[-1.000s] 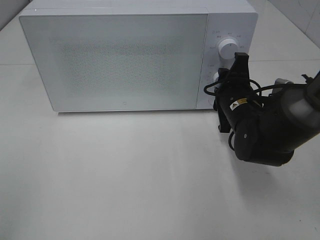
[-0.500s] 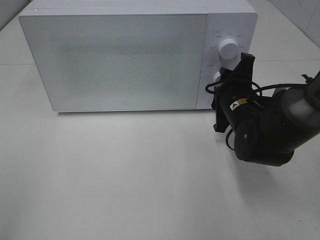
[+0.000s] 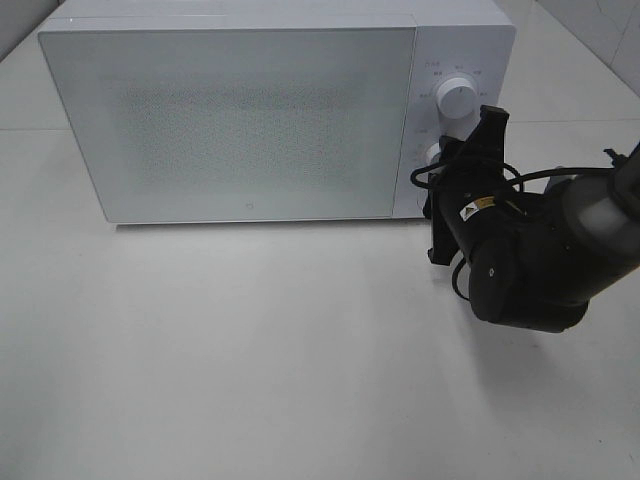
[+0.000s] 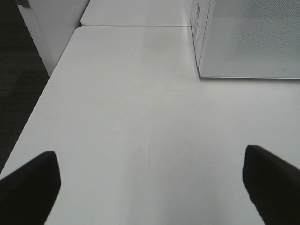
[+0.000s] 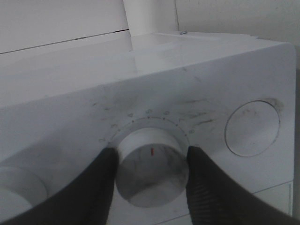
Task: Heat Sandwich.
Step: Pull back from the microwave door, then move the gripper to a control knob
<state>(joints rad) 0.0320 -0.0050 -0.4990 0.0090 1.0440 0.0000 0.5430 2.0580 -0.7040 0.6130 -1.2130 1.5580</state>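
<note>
Dial (image 5: 151,176) pinched by right gripper (image 5: 151,159); left gripper (image 4: 150,183) wide, empty.
Likely stiff, slick plastic, grip rim; sandwich unseen.

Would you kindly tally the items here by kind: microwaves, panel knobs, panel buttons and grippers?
Microwave: 1
Knobs: 2, upper knob and lower knob
Round button: 1
Grippers: 2, left gripper and right gripper
Total: 6
</note>
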